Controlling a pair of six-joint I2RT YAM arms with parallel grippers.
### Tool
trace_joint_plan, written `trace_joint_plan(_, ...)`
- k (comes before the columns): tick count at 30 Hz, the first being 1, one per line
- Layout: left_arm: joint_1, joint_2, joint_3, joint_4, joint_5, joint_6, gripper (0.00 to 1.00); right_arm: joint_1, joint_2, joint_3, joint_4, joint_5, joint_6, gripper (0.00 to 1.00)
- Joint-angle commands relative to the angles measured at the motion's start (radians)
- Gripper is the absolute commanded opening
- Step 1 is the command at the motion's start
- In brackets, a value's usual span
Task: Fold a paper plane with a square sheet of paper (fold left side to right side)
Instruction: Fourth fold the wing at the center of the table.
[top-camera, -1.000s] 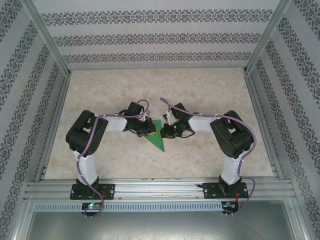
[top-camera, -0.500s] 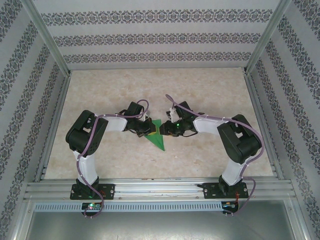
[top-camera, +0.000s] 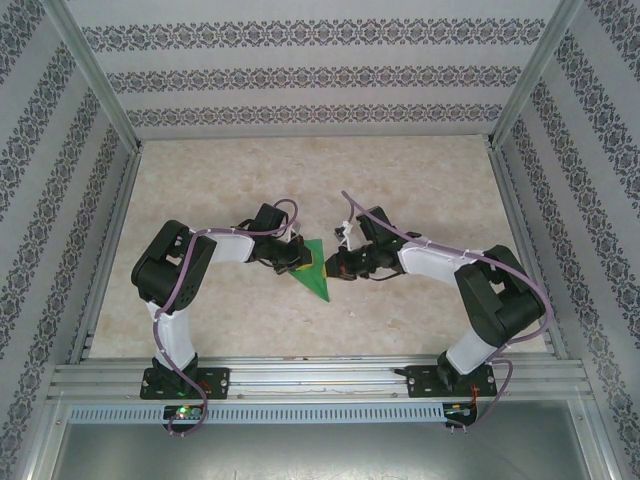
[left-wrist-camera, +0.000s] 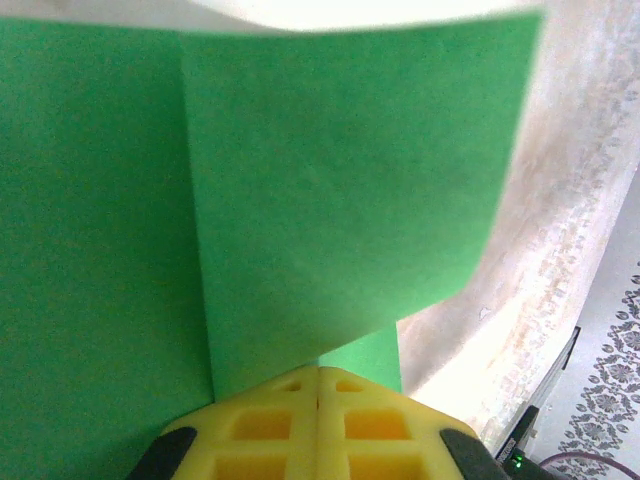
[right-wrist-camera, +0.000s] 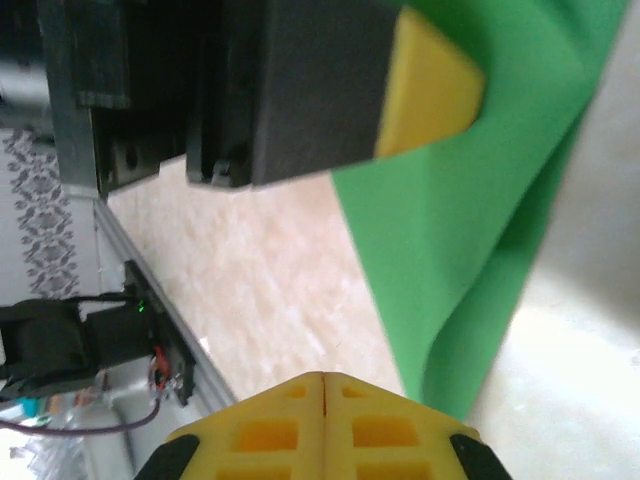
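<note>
Top external: caught at mid-table, paper already folded to a green wedge, point toward the near rail. Flanked there by left gripper on its left edge and right gripper at its right, both arms bent inward, elbows out. Read as a hold-and-crease arrangement, pinning on one side and working the fold on the other. Judged partway to a dart, with folds left to make. Set on a table of pale, mottled stone pattern, inside walls of grey-banded ornamental print and a frame of aluminium rails.

Left wrist: looked down past yellow pads closed tip to tip, with nothing visible between them. Appeared pressed onto the paper, presumably to stop it sliding. Showed a flap lying over the lower layer, with a straight crease running up from the pads and the right edge seemingly curling. Glimpsed pale table at right.

Right wrist: found these jaws shut too, holding nothing, just beside the paper's bowed, raised edge. Could not tell whether the tip touched it. Showed, opposite, the left gripper's yellow pad resting on the green sheet. Seemed placed to flatten that bulge into a crease.
</note>
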Motion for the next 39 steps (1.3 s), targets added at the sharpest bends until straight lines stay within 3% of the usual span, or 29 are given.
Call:
trace_joint_plan(1,-0.004,0.032,-0.023,-0.139,-0.118,0.005,0.0,0.042,0.011,-0.015,0.002,-0.05,0.025,0.03)
trace_joint_plan(10,-0.004,0.034,-0.019,-0.146,-0.119,0.008,0.0,0.081,0.084,-0.011,0.021,0.0,0.039,0.02)
trace_joint_plan(39,-0.005,0.043,-0.008,-0.159,-0.118,0.015,0.0,0.074,0.144,-0.022,-0.044,0.097,0.003,0.01)
